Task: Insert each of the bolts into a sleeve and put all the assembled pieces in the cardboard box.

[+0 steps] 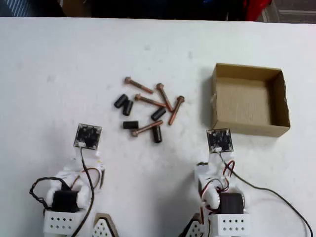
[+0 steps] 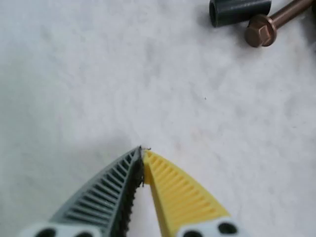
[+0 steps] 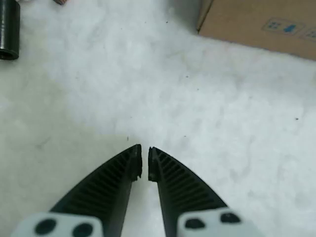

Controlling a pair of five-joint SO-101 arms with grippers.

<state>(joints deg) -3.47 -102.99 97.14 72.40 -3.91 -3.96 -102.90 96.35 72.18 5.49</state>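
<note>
Left gripper [image 2: 143, 153] is seen from its own wrist with the jaws pressed together at the tips and nothing held between them. It is poised over bare bench [image 2: 74, 74]. Ahead of it and off toward the other arm, well apart from the tips, one black sleeve [image 2: 239, 11] lies with the hexagonal head of a copper-coloured bolt [image 2: 269, 24] just beside it.

From the right wrist, the right gripper [image 3: 144, 160] is shown closed but for a thin slit, and it is likewise empty. Another sleeve [image 3: 9, 29] lies ahead on the side of the left arm. The cardboard box [image 3: 256, 22] stands ahead on the outer side. Small blue marks are printed on its wall, but they cannot be read.

From above, five bolts [image 1: 149, 100] and five sleeves [image 1: 128, 107] are found scattered in one loose cluster ahead of both grippers and between them. No bolt can be made out inside a sleeve, and nothing is seen in the box [image 1: 249, 129], which stands ahead of the right gripper.

The task is judged to be at its very start, with no piece assembled. For the next move a gripper would have to be opened and carried forward to the cluster, so that one piece is taken up while its mate is held by the other arm.
</note>
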